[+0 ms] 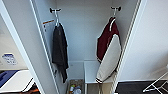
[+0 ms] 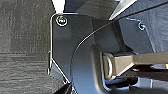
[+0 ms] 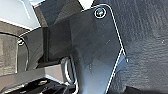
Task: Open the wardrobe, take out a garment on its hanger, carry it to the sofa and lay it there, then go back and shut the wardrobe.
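Note:
The wardrobe stands open straight ahead in the head view, its white doors swung out at the left and right. Inside on the right, the garment, a maroon jacket with a white sleeve and striped cuff, hangs from a wall hook on its thin white hanger. Its lower part hangs down in front of a white inner shelf. The sofa is hidden from these views.
A dark grey-black garment hangs on a hook on the wardrobe's left inner wall. Small items lie in a box at the wardrobe bottom. A white wire frame stands low right. Dark carpet lies below both wrists.

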Motion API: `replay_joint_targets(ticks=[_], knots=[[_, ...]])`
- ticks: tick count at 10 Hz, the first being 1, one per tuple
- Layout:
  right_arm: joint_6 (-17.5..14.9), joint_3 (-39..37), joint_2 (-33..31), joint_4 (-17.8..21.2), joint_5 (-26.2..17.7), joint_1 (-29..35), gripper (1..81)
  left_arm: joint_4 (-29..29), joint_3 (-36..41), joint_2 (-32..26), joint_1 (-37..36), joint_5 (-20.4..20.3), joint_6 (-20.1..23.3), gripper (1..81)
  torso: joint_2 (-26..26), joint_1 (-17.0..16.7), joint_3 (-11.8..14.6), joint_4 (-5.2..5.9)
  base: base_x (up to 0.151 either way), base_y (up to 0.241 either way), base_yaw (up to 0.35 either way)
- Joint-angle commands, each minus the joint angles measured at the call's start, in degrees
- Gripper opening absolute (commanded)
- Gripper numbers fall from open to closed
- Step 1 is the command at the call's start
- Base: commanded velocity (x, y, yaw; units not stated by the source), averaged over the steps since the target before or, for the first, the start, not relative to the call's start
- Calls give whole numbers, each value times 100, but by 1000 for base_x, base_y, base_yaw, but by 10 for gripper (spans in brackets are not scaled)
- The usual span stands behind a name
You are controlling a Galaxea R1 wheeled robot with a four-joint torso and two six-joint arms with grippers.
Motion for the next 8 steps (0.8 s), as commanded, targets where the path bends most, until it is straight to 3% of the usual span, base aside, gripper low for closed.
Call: replay_joint_targets(ticks=[1, 3, 5, 8], knots=[[-16, -1, -51, -97, -277, 147, 811, 81, -47, -60, -40, 257, 36, 811, 0, 2, 0, 0, -90, 0, 0], [-16, -37, -69, -131, -286, 208, 811, 81, -47, -60, -40, 257, 45, 811, -2, -5, 0, 0, -91, 0, 0], [-33, -45, -78, -306, -645, 410, 811, 81, -47, -60, -40, 257, 45, 811, -7, -5, 0, 0, -40, 0, 0], [-42, -177, -51, -1096, -1138, 980, 811, 196, -47, -34, -32, 371, 45, 811, -9, -5, 2, 0, 0, 0, 0]])
